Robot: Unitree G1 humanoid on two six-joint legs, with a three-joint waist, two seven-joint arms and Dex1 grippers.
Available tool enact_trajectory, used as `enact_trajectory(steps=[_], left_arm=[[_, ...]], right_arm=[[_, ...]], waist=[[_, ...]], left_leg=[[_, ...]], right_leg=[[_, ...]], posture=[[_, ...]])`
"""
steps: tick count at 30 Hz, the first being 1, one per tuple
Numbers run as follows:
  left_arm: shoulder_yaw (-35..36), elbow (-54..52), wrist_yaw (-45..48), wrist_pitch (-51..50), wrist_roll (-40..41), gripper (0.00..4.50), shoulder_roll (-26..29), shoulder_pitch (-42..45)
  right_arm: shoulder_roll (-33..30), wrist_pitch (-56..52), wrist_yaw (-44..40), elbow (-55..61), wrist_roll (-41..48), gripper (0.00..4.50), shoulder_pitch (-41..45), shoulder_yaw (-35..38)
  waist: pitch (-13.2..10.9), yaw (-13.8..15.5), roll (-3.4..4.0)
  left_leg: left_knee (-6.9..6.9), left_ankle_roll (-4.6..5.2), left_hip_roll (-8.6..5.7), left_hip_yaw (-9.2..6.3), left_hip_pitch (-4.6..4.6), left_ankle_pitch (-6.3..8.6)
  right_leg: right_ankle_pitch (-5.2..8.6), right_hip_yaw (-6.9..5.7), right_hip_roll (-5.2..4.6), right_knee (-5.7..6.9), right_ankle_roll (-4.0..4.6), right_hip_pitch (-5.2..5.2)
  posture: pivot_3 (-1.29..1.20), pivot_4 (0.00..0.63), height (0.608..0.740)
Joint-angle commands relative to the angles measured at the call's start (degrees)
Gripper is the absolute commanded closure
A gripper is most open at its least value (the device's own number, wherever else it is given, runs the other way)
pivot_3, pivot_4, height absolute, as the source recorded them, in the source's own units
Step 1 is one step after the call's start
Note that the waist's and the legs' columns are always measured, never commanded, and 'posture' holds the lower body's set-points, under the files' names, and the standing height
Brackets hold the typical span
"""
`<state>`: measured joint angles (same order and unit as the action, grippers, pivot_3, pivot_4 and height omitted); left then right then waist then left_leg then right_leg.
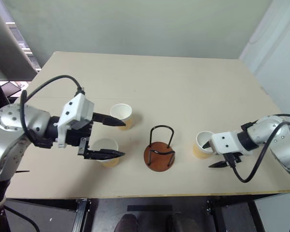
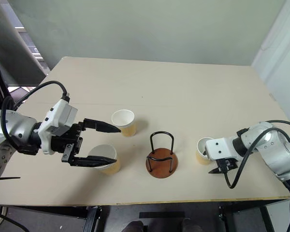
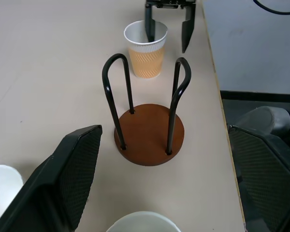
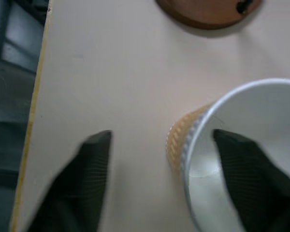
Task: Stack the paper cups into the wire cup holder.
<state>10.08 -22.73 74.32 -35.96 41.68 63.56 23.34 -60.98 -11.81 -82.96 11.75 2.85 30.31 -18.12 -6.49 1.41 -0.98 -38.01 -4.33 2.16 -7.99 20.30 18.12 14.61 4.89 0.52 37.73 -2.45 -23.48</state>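
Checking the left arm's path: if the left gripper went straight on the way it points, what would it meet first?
Probably the wire cup holder, centred ahead of the left gripper; beyond it stands the paper cup straddled by the right gripper.

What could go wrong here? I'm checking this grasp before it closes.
The right pincer has one finger inside the right paper cup and one outside, still apart; squeezing the thin wall may crush or tip it. That cup stands near the table's front edge, so a nudge could push it off. The wire cup holder is close; its loops could snag the cup.

Beige table (image 1: 183,82); grey wall (image 1: 135,24) behind; dark floor (image 1: 150,215) below.
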Motion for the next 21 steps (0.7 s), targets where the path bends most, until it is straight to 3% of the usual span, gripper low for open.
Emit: enact_trajectory(steps=[1, 5, 6, 10, 14, 18, 21], left_arm=[[2.3, -1.8, -0.6, -0.2, 0.9, 0.00, 0.8, -0.2], [2.5, -1.8, -1.2, -0.1, 0.9, 0.00, 0.8, -0.5], [2.5, -1.8, -1.3, -0.1, 0.9, 0.00, 0.8, -0.6], [2.4, -1.5, -1.5, 0.2, 0.6, 0.00, 0.8, -0.5], [2.2, -1.1, -1.3, 0.6, 0.3, 0.00, 0.7, -0.3], [1.5, -0.3, -1.2, 1.2, -0.4, 0.00, 0.5, 0.1], [1.4, -0.4, -1.6, 1.1, -0.3, 0.00, 0.0, 0.3]], right_arm=[[0.0, 2.2, -1.1, -1.1, -0.7, 2.77, 2.1, 1.0], [-0.7, 3.4, -2.8, -2.4, 0.1, 4.34, 3.2, 1.9], [-0.8, 3.4, -3.6, -2.5, 0.8, 4.43, 3.5, 2.1], [-1.0, 1.6, -7.6, -2.1, 6.7, 4.43, 5.9, 4.9], [-0.5, 0.3, -9.5, -7.1, 15.3, 4.43, 16.8, 7.2], [2.8, -2.5, -9.5, -6.4, 23.5, 4.43, 27.0, 6.6], [7.1, -5.7, -9.5, -1.6, 25.6, 4.43, 28.7, 5.5]], waist=[[0.0, 0.0, 0.00], [0.0, 0.0, 0.00], [0.0, 0.0, 0.00], [0.0, 0.1, 0.00], [0.0, -0.2, 0.04], [0.0, -0.3, 0.03], [0.0, -0.4, 0.03]], left_leg=[[0.00, 0.00, 0.00, 0.00, 0.00, 0.00], [0.00, 0.00, 0.00, 0.00, 0.00, 0.00], [0.00, -0.01, 0.00, 0.01, 0.00, 0.00], [0.00, -0.02, -0.02, 0.03, 0.00, 0.00], [-0.02, -0.03, -0.06, 0.12, 0.00, -0.01], [0.07, -0.04, 0.05, 0.16, -0.09, -0.02], [0.10, -0.04, 0.10, 0.15, -0.14, -0.02]], right_leg=[[0.00, 0.00, 0.00, 0.00, 0.00, 0.00], [0.00, 0.01, 0.00, -0.01, 0.00, 0.00], [0.00, 0.00, 0.00, -0.01, 0.00, 0.00], [0.00, 0.01, 0.03, -0.01, 0.00, 0.00], [0.00, 0.10, 0.08, 0.00, 0.00, -0.02], [0.02, 0.13, 0.22, -0.01, 0.03, -0.03], [0.05, 0.12, 0.28, -0.04, 0.09, 0.00]], posture=[[0.00, 0.150, 0.740], [0.00, 0.150, 0.740], [0.00, 0.150, 0.740], [0.00, 0.150, 0.740], [0.00, 0.150, 0.740], [0.00, 0.150, 0.740], [0.00, 0.150, 0.740]])
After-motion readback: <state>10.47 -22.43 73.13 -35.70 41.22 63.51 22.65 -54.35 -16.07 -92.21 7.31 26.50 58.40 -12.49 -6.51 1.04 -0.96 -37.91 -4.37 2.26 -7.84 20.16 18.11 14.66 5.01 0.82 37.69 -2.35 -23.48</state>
